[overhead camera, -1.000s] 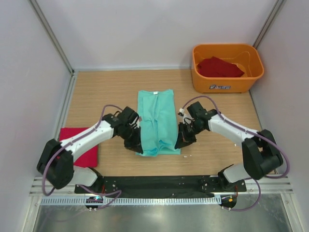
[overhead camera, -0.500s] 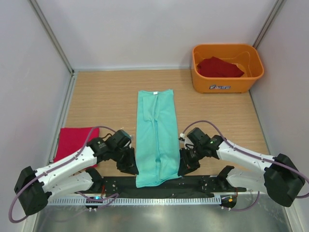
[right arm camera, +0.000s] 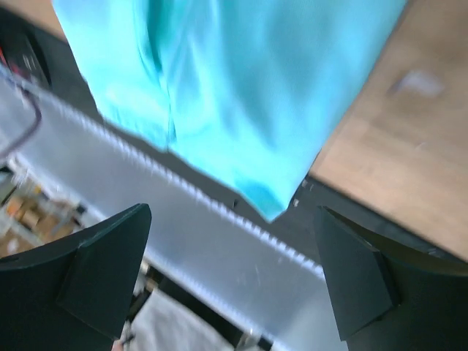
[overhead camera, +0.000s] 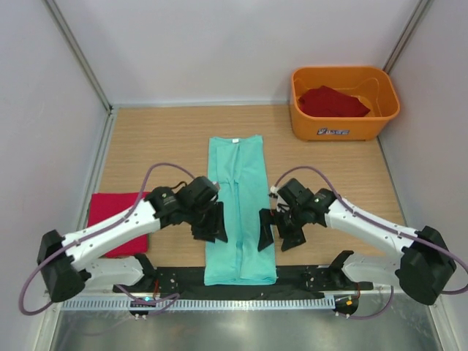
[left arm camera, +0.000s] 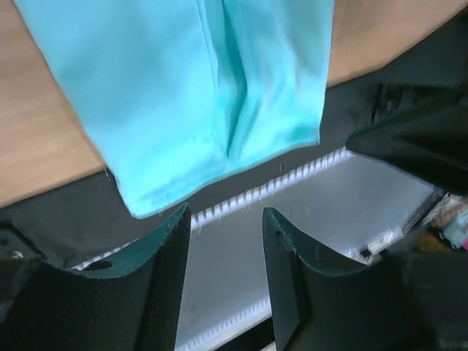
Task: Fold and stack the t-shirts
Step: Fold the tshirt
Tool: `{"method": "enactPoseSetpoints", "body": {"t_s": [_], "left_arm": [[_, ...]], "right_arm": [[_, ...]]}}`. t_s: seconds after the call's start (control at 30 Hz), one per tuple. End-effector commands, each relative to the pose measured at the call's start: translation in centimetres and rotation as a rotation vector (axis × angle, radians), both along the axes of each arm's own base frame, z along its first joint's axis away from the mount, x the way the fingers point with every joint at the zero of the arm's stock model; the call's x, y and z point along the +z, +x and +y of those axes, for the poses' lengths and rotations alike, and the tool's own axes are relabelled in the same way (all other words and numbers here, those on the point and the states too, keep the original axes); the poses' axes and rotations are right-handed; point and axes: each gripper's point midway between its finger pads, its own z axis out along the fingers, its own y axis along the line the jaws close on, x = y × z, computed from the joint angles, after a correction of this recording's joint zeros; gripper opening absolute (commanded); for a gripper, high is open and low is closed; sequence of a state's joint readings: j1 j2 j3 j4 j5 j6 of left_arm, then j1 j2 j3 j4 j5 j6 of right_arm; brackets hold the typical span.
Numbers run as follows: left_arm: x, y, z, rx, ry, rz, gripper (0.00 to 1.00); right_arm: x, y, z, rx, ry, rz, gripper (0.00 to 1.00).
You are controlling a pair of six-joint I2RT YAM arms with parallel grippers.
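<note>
The top camera looks steeply down from behind the arms, covering the whole table (overhead camera: 161, 139). Both wrist cameras sit close above, facing down; all three views share the near hem of the mint-green t-shirt (overhead camera: 238, 212).

- The overhead view is brightly and evenly lit from above; the pale back wall (overhead camera: 219, 51) and the light wooden tabletop (overhead camera: 146, 139) are rendered without harsh glare.
- Only soft, short shadows are cast along the long mint-green cloth t-shirt (overhead camera: 238, 205) and inside the orange plastic tub (overhead camera: 365, 128).
- A dull sheen is seen on the brushed metal strip (overhead camera: 241, 329) at the near edge.
- The overhead view is sharp throughout; the frame uprights are splayed outward towards the corners.
- In the left wrist view the cloth is blurred by motion, while the left gripper's dark fingers (left arm camera: 157, 292) are soft and underexposed.
- The right wrist view is smeared by blur; the cloth hem and the right gripper's dark fingers (right arm camera: 95, 270) are left without crisp edges.
</note>
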State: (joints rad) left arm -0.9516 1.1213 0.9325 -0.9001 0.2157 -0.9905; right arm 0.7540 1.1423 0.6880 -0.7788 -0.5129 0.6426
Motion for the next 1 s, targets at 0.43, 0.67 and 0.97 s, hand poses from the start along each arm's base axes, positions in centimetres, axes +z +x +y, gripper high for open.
{"method": "enactPoseSetpoints", "body": {"t_s": [0.43, 0.67, 0.97], "left_arm": [[-9.1, 16.8, -2.0, 0.052, 0.206, -0.087, 0.10], [-12.0, 19.9, -2.3, 0.068, 0.212, -0.024, 0.08], [-12.7, 26.4, -1.7, 0.101, 0.205, -0.030, 0.08]], "right_arm": [[-2.2, 19.5, 7.4, -0.112, -0.051, -0.353, 0.07], [-5.0, 22.5, 9.8, -0.099, 0.015, -0.320, 0.07], [-5.6, 28.4, 10.5, -0.159, 0.032, -0.292, 0.12]]}}
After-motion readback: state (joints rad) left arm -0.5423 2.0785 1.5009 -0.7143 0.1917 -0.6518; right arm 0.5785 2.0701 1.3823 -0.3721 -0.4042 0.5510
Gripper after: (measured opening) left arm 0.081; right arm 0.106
